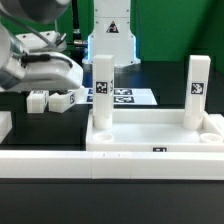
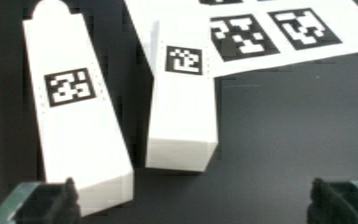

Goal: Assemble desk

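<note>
The white desk slab (image 1: 150, 138) lies in front with two white legs standing upright in its back corner sockets, one (image 1: 101, 85) at the exterior view's left, one (image 1: 197, 88) at its right. Two loose white legs lie side by side on the black table, seen in the exterior view (image 1: 40, 100) (image 1: 66, 99) and in the wrist view (image 2: 73, 110) (image 2: 185, 100), each with a tag. My gripper (image 1: 52, 88) (image 2: 194, 205) hovers above them, open and empty. One fingertip (image 2: 43, 203) is beside the end of the nearer leg, the other (image 2: 345, 200) is over bare table.
The marker board (image 1: 125, 96) (image 2: 265, 35) lies flat just beyond the loose legs. A long low white rail (image 1: 60, 162) runs along the front. A white stand (image 1: 112, 30) rises at the back.
</note>
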Tool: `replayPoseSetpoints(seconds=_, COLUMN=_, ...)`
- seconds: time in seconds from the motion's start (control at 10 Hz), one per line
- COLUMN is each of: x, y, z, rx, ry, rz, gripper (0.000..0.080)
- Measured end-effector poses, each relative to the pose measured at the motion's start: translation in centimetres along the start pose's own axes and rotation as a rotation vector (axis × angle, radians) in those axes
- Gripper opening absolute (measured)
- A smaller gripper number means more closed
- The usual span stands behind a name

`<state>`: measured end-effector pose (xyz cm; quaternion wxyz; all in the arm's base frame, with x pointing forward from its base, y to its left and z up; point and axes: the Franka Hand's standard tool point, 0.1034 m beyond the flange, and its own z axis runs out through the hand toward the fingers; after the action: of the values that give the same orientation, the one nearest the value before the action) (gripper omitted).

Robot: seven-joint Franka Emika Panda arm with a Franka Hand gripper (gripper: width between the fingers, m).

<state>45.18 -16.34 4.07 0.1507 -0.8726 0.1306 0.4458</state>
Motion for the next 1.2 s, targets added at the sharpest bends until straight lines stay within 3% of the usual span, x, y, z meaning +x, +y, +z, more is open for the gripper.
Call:
replayPoseSetpoints(seconds=0.7, x=0.9, y=0.0, z=0.7, rx=-0.006, ry=-0.015, rz=0.028, gripper=0.0649)
replayPoseSetpoints(seconds=1.2, x=0.9, y=-1.1, z=0.8, rx=-0.022, ry=-0.012, rz=0.043, gripper=0.0649)
